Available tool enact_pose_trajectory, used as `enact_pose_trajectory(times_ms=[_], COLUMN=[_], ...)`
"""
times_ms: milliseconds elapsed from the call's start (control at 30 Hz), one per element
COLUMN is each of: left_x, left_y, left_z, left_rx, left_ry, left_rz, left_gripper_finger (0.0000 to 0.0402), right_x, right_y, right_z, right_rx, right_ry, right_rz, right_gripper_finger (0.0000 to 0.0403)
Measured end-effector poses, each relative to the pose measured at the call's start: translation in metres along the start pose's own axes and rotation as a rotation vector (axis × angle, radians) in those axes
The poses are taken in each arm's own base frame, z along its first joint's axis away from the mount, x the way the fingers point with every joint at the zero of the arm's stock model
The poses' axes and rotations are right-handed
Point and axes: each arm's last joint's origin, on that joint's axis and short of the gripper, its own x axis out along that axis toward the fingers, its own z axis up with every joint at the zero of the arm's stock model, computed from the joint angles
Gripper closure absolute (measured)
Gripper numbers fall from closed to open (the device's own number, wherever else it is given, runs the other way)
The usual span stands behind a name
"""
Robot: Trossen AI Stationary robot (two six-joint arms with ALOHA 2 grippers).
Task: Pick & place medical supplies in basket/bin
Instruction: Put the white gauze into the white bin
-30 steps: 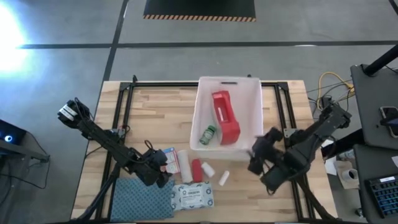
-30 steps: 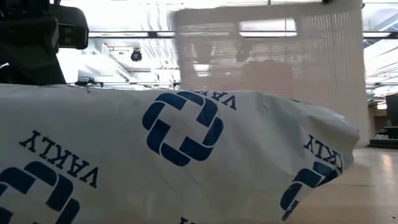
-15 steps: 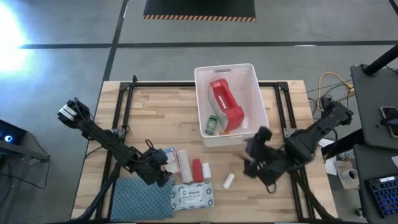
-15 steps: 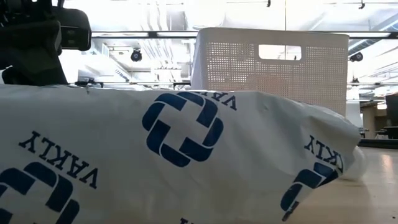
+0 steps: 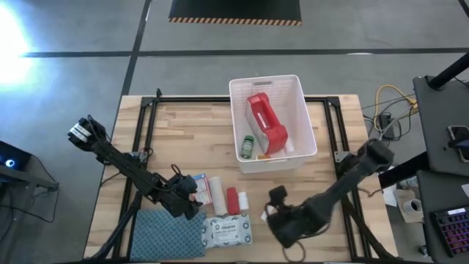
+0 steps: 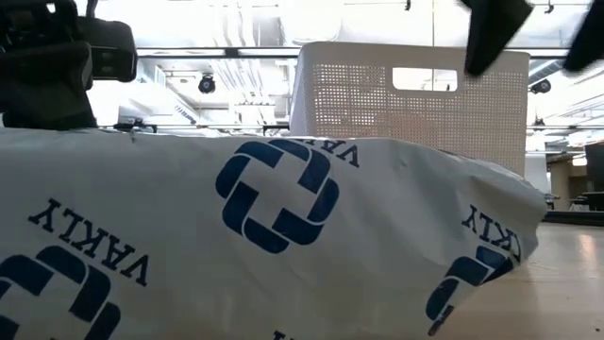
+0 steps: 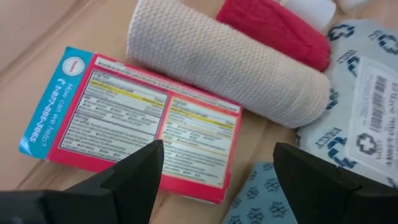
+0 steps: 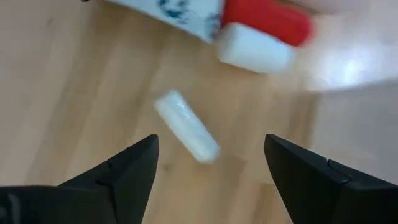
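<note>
The white slotted bin (image 5: pixel 306 125) stands at the table's far middle and holds the red-and-white pouch (image 5: pixel 265 121) and a small green bottle (image 5: pixel 250 145). On the near part of the table lie a small pink-and-blue box (image 7: pixel 130 124), a beige roll (image 7: pixel 230 62), a red roll (image 7: pixel 273 28), a white roll (image 8: pixel 255 53) and the wipes packet (image 5: pixel 227 231). My left gripper (image 5: pixel 192 192) is open, low over the box. My right gripper (image 8: pixel 208 180) is open above a small white roll (image 8: pixel 186 127), which lies alone on the wood.
A blue-grey folded cloth (image 5: pixel 167 236) lies at the near left edge beside the wipes packet, which fills the foreground of the low view (image 6: pixel 274 217). Bare wood lies to the left of the bin and right of the small white roll.
My right gripper has gone from the bin's near right corner toward the table's near edge and left, down over the small white roll. The bin has shifted toward the far edge, turned a little, and now stands still.
</note>
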Motion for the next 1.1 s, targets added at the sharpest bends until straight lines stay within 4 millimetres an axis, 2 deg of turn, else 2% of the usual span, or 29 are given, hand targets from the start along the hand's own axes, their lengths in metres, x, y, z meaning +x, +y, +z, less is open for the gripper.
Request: enact_pose_trajectory(times_ms=[100,267,400,600,767,900,1100], left_x=[0.0,0.0,0.0,0.0,0.0,0.0,0.0], left_y=[0.0,0.0,0.0,0.001,0.001,0.001,0.001], left_z=[0.0,0.0,0.0,0.0,0.0,0.0,0.0], left_rx=[-0.001,-0.001,-0.001,0.0,-0.014,-0.027,-0.026], left_ry=[0.0,0.0,0.0,0.0,0.0,0.0,-0.02], left_rz=[0.0,0.0,0.0,0.003,0.003,0.003,0.013], left_gripper_finger=[0.0121,0.0121,0.0121,0.0121,0.0121,0.0121,0.0121], right_x=[0.021,0.04,0.056,0.075,0.091,0.098,0.099], right_y=[0.002,0.003,-0.003,-0.014,-0.021,-0.027,-0.036], right_z=[0.006,0.005,-0.008,-0.015,-0.03,-0.036,-0.033], right_rx=[-0.04,-0.133,-0.123,-0.122,-0.136,-0.112,-0.003], right_ry=[-0.008,-0.089,-0.028,-0.06,-0.015,0.0,0.021], right_rz=[0.105,0.152,0.147,0.138,0.147,0.152,0.215], right_gripper_finger=[0.0129,0.0138,0.0137,0.0118,0.0113,0.0129,0.0184])
